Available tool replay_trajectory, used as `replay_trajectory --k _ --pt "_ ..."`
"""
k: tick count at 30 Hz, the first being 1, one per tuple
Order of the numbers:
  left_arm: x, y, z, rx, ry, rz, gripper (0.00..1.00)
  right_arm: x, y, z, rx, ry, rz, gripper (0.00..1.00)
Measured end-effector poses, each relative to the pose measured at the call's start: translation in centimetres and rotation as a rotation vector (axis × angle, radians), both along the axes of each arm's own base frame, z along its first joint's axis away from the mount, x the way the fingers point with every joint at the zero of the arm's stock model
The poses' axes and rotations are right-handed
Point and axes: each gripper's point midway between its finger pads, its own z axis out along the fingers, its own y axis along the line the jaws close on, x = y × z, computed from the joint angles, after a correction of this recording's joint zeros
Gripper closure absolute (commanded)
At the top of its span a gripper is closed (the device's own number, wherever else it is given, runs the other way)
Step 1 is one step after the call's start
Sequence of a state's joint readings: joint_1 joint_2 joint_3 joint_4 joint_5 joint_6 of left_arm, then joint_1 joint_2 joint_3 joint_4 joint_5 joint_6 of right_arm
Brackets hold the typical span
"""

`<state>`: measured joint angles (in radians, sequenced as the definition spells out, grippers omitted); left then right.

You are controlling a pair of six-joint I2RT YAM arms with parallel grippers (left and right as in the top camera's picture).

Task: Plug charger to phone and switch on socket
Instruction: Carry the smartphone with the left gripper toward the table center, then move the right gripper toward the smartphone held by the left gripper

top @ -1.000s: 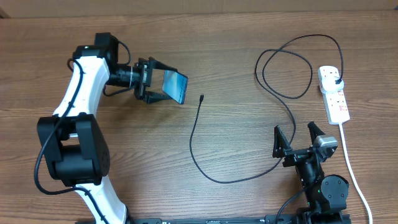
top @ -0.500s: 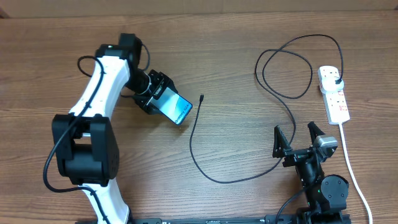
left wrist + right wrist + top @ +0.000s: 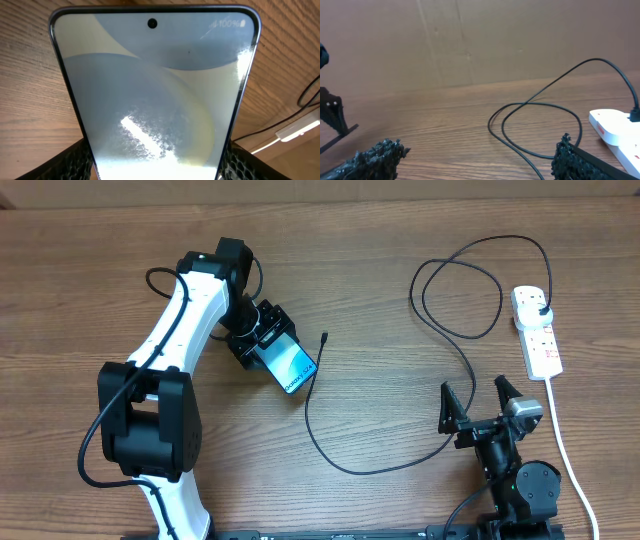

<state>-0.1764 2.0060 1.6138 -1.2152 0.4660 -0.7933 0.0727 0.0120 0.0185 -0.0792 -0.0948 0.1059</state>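
Wooden table (image 3: 100,280), left claw (image 3: 272,346) clamped on the phone (image 3: 291,364), right claw (image 3: 476,394) spread wide, empty.

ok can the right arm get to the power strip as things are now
Probably yes. The right gripper is open and empty, and the power strip lies close ahead to its right, with only bare table between them.

Saw a brown wooden table (image 3: 360,270) with thin dark lines running across it. Saw a flat brown cardboard wall (image 3: 495,40) standing up behind the table's far edge.
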Motion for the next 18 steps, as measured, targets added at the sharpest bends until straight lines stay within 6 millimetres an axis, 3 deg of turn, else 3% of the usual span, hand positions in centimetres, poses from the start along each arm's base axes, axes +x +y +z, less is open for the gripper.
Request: replay_trajectory --k 9,18 --pt "0.0 0.0 0.0 -0.007 -0.030 -0.062 0.41 -0.7 2.6 0.3 0.174 0.034 0.154 0.00" --pt "0.0 0.0 0.0 -0.010 -0.040 -0.081 0.41 -1.3 5.0 0.3 0.241 0.129 0.295 0.00"
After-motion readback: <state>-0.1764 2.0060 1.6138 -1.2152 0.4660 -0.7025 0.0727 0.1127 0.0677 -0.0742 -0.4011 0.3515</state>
